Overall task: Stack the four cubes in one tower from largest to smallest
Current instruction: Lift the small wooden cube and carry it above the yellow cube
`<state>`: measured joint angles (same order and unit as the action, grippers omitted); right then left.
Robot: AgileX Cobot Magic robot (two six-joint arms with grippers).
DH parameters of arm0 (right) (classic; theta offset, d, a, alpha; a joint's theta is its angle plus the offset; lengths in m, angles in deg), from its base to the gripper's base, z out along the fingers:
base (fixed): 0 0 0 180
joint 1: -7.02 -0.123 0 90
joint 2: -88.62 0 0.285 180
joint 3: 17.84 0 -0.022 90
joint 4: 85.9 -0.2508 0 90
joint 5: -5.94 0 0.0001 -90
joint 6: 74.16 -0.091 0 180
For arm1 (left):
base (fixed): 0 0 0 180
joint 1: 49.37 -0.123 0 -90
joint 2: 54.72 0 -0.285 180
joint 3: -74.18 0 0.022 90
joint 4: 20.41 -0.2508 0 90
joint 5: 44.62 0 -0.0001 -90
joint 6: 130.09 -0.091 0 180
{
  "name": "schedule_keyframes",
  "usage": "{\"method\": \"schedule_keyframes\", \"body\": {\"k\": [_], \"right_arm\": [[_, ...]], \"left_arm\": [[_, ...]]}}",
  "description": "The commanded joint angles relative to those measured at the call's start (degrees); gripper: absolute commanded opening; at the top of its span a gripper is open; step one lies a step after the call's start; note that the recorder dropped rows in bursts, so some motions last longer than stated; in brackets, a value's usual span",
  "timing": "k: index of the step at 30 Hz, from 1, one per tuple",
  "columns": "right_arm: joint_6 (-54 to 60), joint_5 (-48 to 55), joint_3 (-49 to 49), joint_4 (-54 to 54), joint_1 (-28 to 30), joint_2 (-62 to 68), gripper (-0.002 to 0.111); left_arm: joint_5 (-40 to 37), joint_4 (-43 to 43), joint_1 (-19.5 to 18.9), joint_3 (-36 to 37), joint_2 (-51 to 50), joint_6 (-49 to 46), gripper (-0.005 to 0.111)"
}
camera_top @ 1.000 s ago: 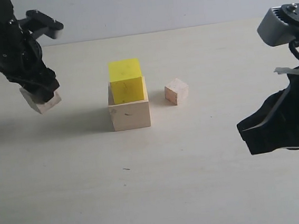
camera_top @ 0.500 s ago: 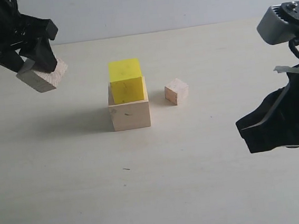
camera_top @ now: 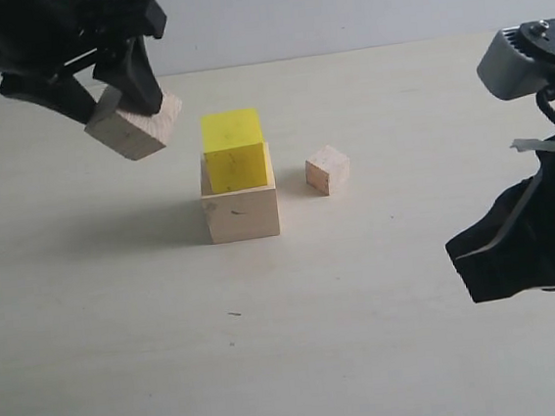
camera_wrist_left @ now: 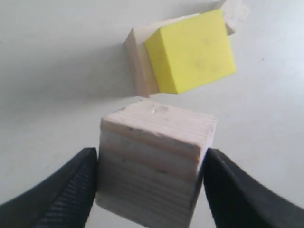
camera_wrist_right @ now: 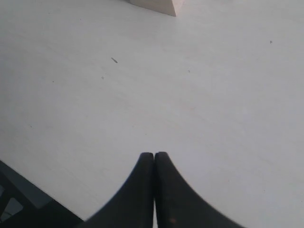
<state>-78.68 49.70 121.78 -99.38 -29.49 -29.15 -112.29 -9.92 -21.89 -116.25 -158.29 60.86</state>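
Note:
The largest wooden cube [camera_top: 241,211] rests on the table with the yellow cube [camera_top: 234,149] on top of it; both also show in the left wrist view, the wooden base [camera_wrist_left: 138,66] under the yellow cube [camera_wrist_left: 192,50]. My left gripper [camera_top: 122,103] is shut on the medium wooden cube [camera_top: 135,126], tilted in the air up and left of the yellow cube; the same cube [camera_wrist_left: 154,159] sits between the fingers [camera_wrist_left: 71,190]. The smallest wooden cube [camera_top: 328,170] lies right of the stack. My right gripper [camera_wrist_right: 154,156] is shut and empty, low at the right.
The pale tabletop [camera_top: 369,337] stretches in front of the stack. The right arm's black body [camera_top: 526,238] hangs over the table's right side. A corner of the large cube [camera_wrist_right: 156,5] shows at the edge of the right wrist view.
My left gripper has lifted the medium wooden cube and carried it right, from well above the table at far left to just beside the yellow cube's top. The right arm has barely moved.

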Motion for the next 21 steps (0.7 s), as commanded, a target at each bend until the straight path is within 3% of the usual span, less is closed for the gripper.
{"method": "schedule_keyframes", "body": {"k": [1,9,21], "right_arm": [[0.3,-0.6,-2.5,0.6,0.3,-0.4,0.0],[0.1,-1.3,-4.6,0.6,0.3,-0.4,0.0],[0.1,-1.7,-4.6,0.6,0.3,-0.4,0.0]], "left_arm": [[-2.3,-3.0,2.6,-6.1,-0.1,5.0,0.0],[-2.3,-5.7,6.5,-14.5,-5.2,11.9,0.0],[-2.3,-5.7,8.2,-15.2,-12.2,17.0,0.0]]}}
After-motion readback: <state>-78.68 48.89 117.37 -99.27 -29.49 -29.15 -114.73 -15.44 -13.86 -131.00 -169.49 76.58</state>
